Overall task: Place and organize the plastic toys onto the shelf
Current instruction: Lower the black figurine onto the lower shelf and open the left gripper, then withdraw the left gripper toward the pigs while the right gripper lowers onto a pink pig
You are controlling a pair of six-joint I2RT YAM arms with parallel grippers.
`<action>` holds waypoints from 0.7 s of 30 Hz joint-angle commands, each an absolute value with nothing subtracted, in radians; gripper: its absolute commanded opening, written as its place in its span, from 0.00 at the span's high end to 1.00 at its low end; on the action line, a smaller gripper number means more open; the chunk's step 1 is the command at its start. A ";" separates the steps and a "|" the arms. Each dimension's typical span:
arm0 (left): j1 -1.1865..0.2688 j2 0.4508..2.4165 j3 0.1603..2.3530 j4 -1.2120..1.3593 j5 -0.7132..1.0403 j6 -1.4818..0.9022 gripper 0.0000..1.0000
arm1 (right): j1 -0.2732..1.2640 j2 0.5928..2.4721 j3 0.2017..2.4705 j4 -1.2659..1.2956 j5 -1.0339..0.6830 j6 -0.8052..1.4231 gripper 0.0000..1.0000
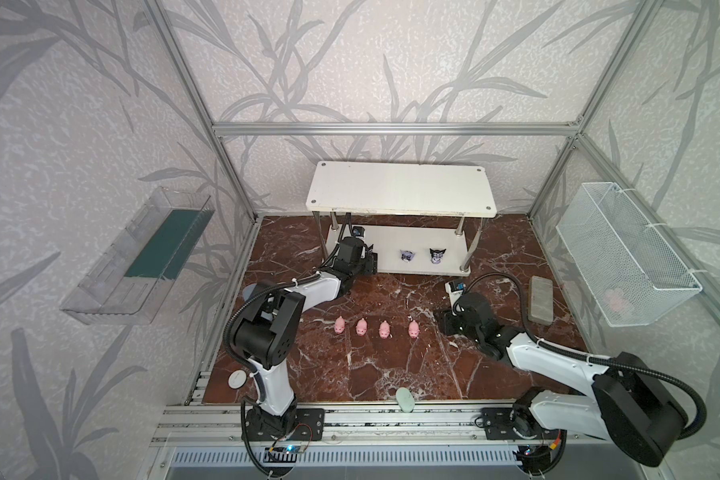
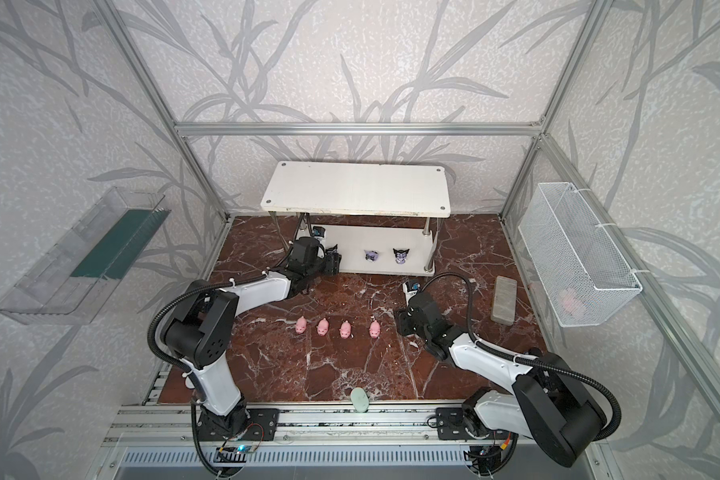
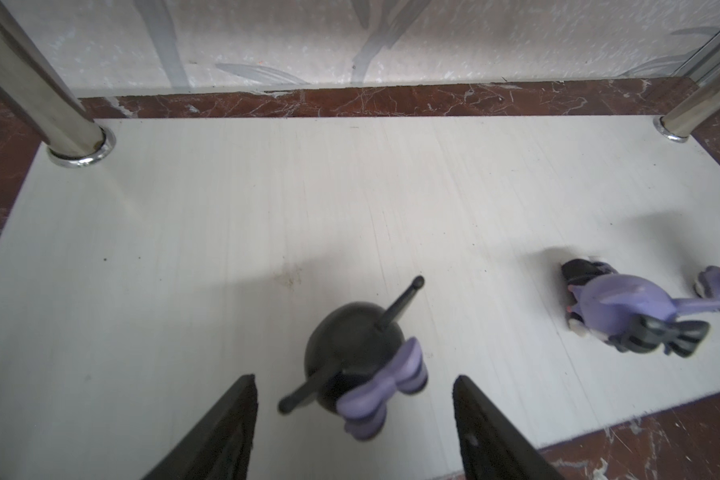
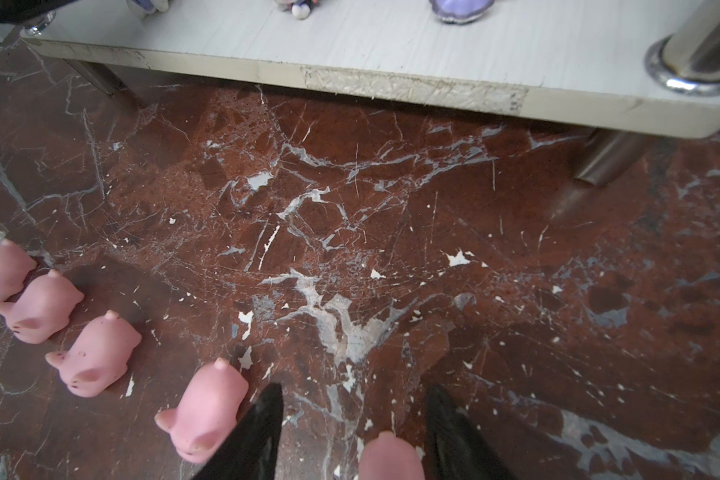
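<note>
Red-brown marbled bench point(image 1: 391, 374), enclosed by leaf-patterned wall panels, seen from above. At 12 o'clock stands the white two-tier shelf point(image 1: 400, 187). On the 9 o'clock wall hangs a clear plastic tray point(image 1: 113, 270). On the 3 o'clock wall hangs a white wire basket point(image 1: 624, 257) holding an indistinct pink item.

At the 9 o'clock end of the shelf's lower board is the left end effector point(image 1: 371, 262). Its jaws are spread and stand clear of a black figurine with a purple bow point(image 3: 350, 365) upright between them. Low over the bench, toward 3 o'clock of centre, is the right end effector point(image 4: 355, 388). Its jaws are partly apart around a pink pig point(image 4: 391, 457); whether they pinch it cannot be told.

A grey pad point(image 1: 540, 299) lies at 3 o'clock near the basket, and a pale green oval point(image 1: 405, 400) lies at the 6 o'clock edge. At bench centre a row of four pigs point(image 1: 361, 327) runs from 9 to 3 o'clock, each apart from the next. On the lower board, toward 3 o'clock of the left end effector, sit a second figurine point(image 1: 406, 255) and a third figurine point(image 1: 436, 255).
</note>
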State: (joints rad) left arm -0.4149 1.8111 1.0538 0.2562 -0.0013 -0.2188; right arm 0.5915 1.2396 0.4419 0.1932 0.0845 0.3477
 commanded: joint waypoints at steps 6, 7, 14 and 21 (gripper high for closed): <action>-0.422 1.707 0.966 0.311 0.034 -0.258 0.26 | 0.587 1.250 0.454 0.230 0.076 0.358 0.44; -0.423 1.699 0.957 0.314 0.033 -0.261 0.26 | 0.586 1.251 0.454 0.232 0.076 0.358 0.44; -0.449 1.632 0.882 0.325 0.020 -0.275 0.25 | 0.587 1.246 0.450 0.232 0.076 0.360 0.44; -0.501 1.536 0.816 0.306 -0.023 -0.287 0.25 | 0.587 1.240 0.451 0.224 0.075 0.367 0.44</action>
